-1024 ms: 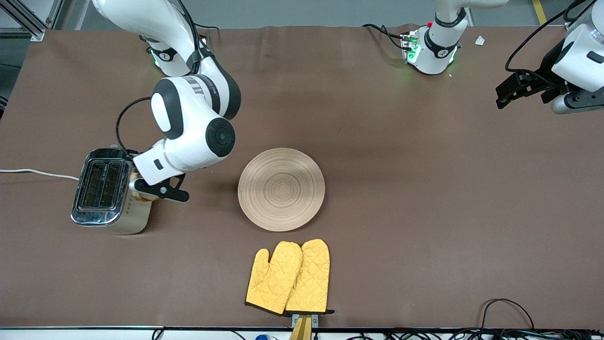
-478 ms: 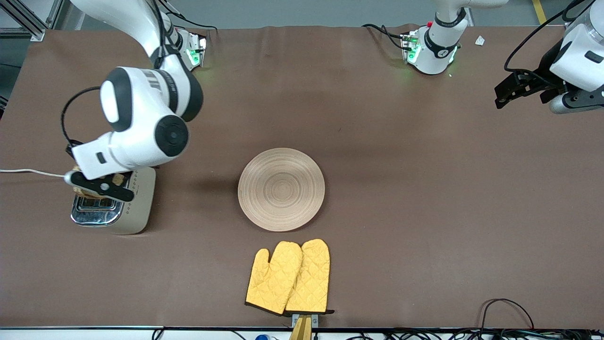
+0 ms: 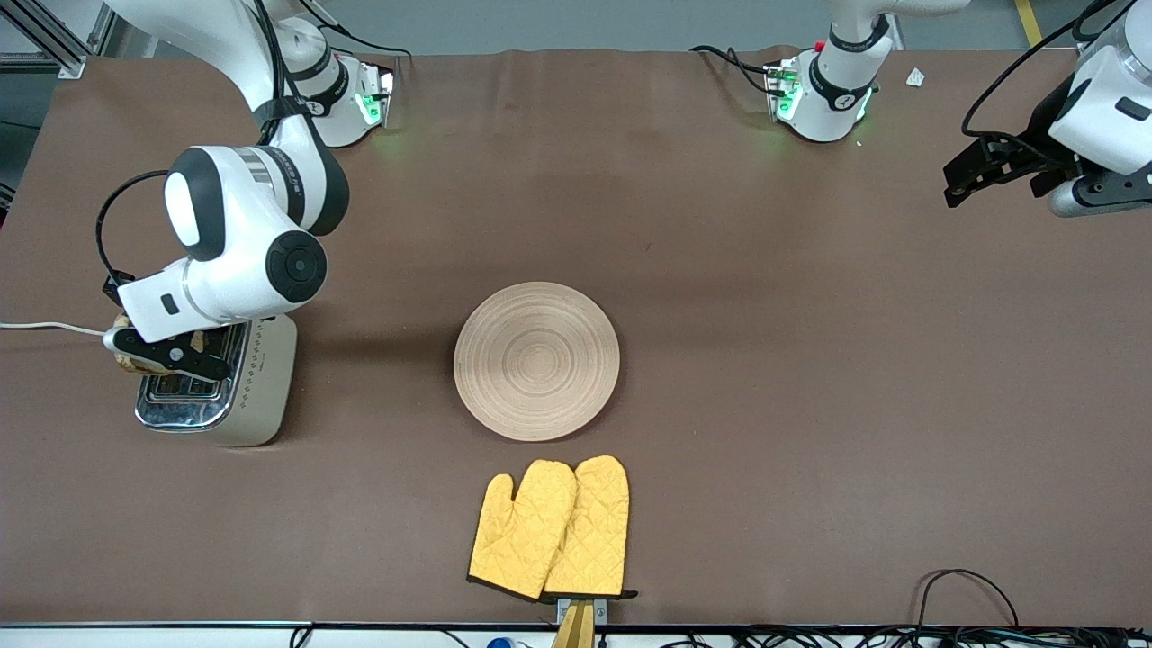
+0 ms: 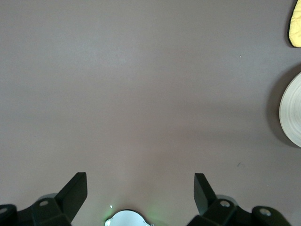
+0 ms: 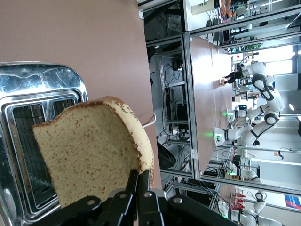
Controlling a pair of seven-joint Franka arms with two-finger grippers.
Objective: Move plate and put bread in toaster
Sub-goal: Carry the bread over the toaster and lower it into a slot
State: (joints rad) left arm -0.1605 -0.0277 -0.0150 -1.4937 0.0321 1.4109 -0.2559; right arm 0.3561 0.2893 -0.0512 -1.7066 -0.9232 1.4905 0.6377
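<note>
Brown surface (image 3: 720,360): right end effector (image 3: 148,353) pinches the bread (image 5: 91,150) upright over the toaster (image 3: 261,387), slots directly below; left end effector (image 4: 141,193), spread, waits; plate (image 3: 536,360) mid-surface

My right gripper (image 3: 135,355) holds the bread (image 3: 129,362) over the toaster (image 3: 216,382), near its cord end. The plate (image 3: 536,360) lies mid-tabletop (image 3: 765,378), yellow mitts (image 3: 551,528) nearer the camera. My left gripper (image 3: 967,180) waits aloft.

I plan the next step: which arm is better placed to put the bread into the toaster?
Right: the right gripper already holds the bread over the toaster. The left gripper waits open over bare table.
</note>
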